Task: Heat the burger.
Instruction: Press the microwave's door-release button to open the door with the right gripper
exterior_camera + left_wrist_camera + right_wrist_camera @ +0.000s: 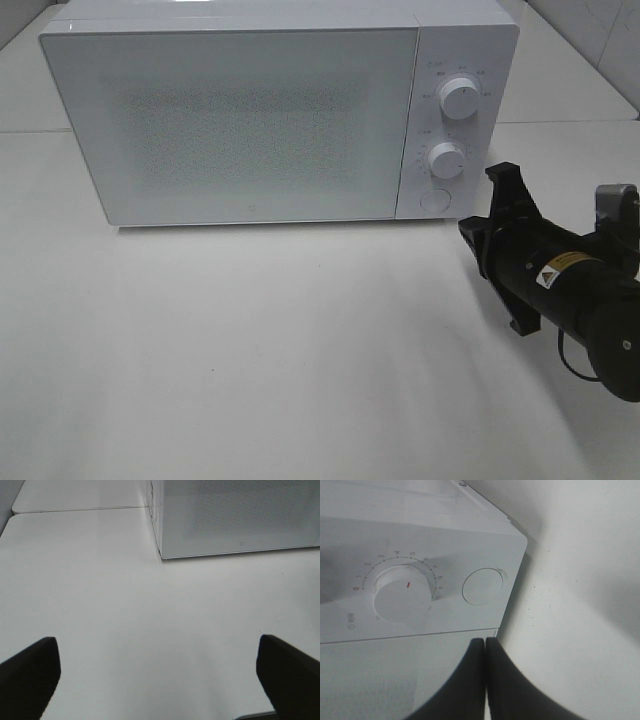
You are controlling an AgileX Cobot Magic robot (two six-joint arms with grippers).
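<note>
The burger is not in view in any frame. The white microwave (240, 120) stands at the back of the table with its door shut, and its speckled window shows nothing inside. My right gripper (503, 178) is shut and empty, a little in front of the microwave's lower right corner, near the round button (434, 200). In the right wrist view its closed fingertips (484, 641) sit just below the button (482, 586) and the timer knob (402, 594). My left gripper (159, 680) is open and empty above bare table, with the microwave's left front corner (161, 555) ahead of it.
The microwave's control panel has an upper knob (459, 98) and a lower knob (447, 160). The white table (250, 350) stretches in front of the microwave. A table seam runs behind it (75, 509). The left arm does not show in the exterior high view.
</note>
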